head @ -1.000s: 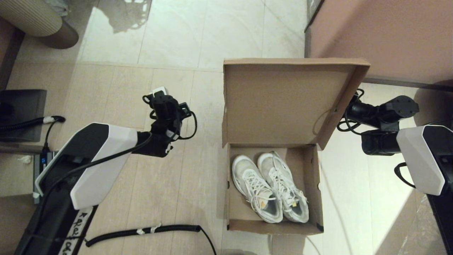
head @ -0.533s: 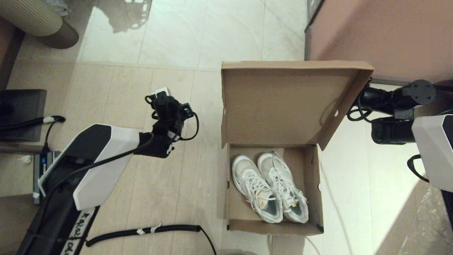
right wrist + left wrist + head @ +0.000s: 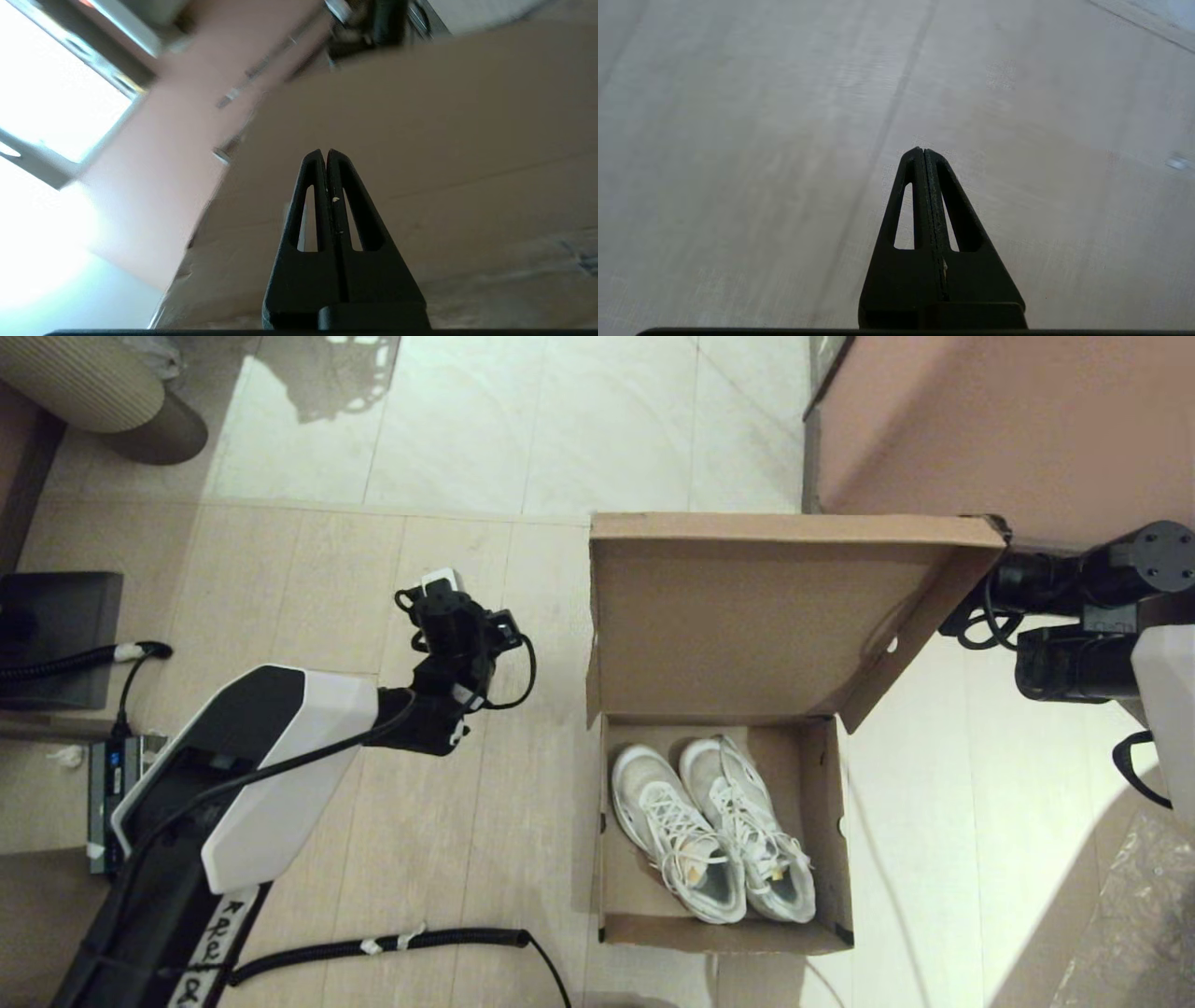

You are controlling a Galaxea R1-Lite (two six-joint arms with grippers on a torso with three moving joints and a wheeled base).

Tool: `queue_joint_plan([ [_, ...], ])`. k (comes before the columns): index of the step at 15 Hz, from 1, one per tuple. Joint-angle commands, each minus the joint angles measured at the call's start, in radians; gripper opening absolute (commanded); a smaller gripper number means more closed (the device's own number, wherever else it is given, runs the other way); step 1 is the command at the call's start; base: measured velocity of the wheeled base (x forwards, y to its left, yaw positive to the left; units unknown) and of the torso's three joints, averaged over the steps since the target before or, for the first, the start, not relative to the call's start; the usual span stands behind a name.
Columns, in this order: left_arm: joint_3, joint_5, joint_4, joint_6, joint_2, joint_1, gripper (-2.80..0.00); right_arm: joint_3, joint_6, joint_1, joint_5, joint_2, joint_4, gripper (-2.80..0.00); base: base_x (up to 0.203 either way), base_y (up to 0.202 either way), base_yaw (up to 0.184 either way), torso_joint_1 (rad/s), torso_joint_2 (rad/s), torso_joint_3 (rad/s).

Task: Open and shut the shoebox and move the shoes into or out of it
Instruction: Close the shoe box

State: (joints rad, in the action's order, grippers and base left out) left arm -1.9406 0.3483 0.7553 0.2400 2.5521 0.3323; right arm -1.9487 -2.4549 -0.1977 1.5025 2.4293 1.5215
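The floor (image 3: 448, 859) of pale planks and glossy tiles fills the head view, with the pinkish-brown cabinet (image 3: 1008, 429) standing at the far right. Clear of the cabinet's near corner sits the shoebox (image 3: 724, 933), its hinged lid (image 3: 747, 616) raised and leaning back toward the cabinet. The two arms frame it: the left arm (image 3: 261, 765) reaches over bare floor well to the left of the box, and the right arm (image 3: 1083, 653) comes in from the right edge, its wrist behind the lid's far right corner.

Inside the box the shoes (image 3: 714, 831) lie side by side, toes toward the hinge, heels toward the near wall, laces up. A black coiled cable (image 3: 373, 947) lies on the floor near the left arm's base.

Only the head view shows the shoes and the box's inside. In it the lid hides the right claw's tips, and the left claw's tips are hidden under its own wrist. The right wrist view fills that gap: the right claw (image 3: 326, 154) has its fingers pressed together, empty, pointing at the brown cardboard of the lid's outer face, close to it, though contact cannot be told. The left wrist view shows the left claw (image 3: 923, 151) likewise pinched together on nothing, over plain floor planks.
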Motion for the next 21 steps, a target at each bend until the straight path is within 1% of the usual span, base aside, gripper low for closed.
queue_joint_plan([
  [1, 0.000, 0.001, 0.006, 0.002, 0.000, 0.011, -2.80, 0.002, -0.014, -0.008, 0.027, -0.019, 0.008, -2.80, 0.000, 0.000, 0.000, 0.000, 0.00, 0.000],
  [3, 0.000, 0.000, 0.006, 0.002, 0.000, 0.011, -2.80, 0.002, -0.026, -0.019, 0.027, -0.034, 0.008, -2.80, 0.000, 0.000, 0.000, 0.000, 0.00, 0.000],
  [5, 0.000, 0.000, 0.006, 0.004, 0.001, 0.014, -2.80, 0.006, -0.063, -0.023, 0.027, -0.044, 0.008, -2.80, 0.000, 0.000, 0.000, 0.000, 0.00, 0.000],
  [8, 0.000, -0.003, 0.004, 0.002, 0.002, 0.014, -2.80, 0.052, -0.074, -0.023, 0.027, -0.079, 0.008, -2.80, 0.000, 0.000, 0.000, 0.000, 0.00, 0.000],
  [11, 0.000, -0.028, 0.004, 0.002, 0.003, 0.016, -2.80, 0.196, -0.077, -0.018, 0.027, -0.142, 0.008, -2.80, 0.000, 0.000, 0.000, 0.000, 0.00, 0.000],
  [17, 0.000, -0.032, 0.004, 0.002, 0.002, 0.014, -2.80, 0.462, -0.018, -0.001, 0.027, -0.276, 0.008, -2.80, 0.000, 0.000, 0.000, 0.000, 0.00, 0.000],
  [19, 0.000, -0.050, 0.005, 0.002, 0.003, 0.014, -2.80, 0.588, 0.002, 0.000, 0.027, -0.332, 0.008, -2.80, 0.000, 0.000, 0.000, 0.000, 0.00, 0.000],
  [21, 0.000, -0.052, 0.006, 0.002, 0.003, 0.014, -2.80, 0.740, 0.049, 0.001, 0.027, -0.394, 0.008, -2.80, 0.000, 0.000, 0.000, 0.000, 0.00, 0.000],
])
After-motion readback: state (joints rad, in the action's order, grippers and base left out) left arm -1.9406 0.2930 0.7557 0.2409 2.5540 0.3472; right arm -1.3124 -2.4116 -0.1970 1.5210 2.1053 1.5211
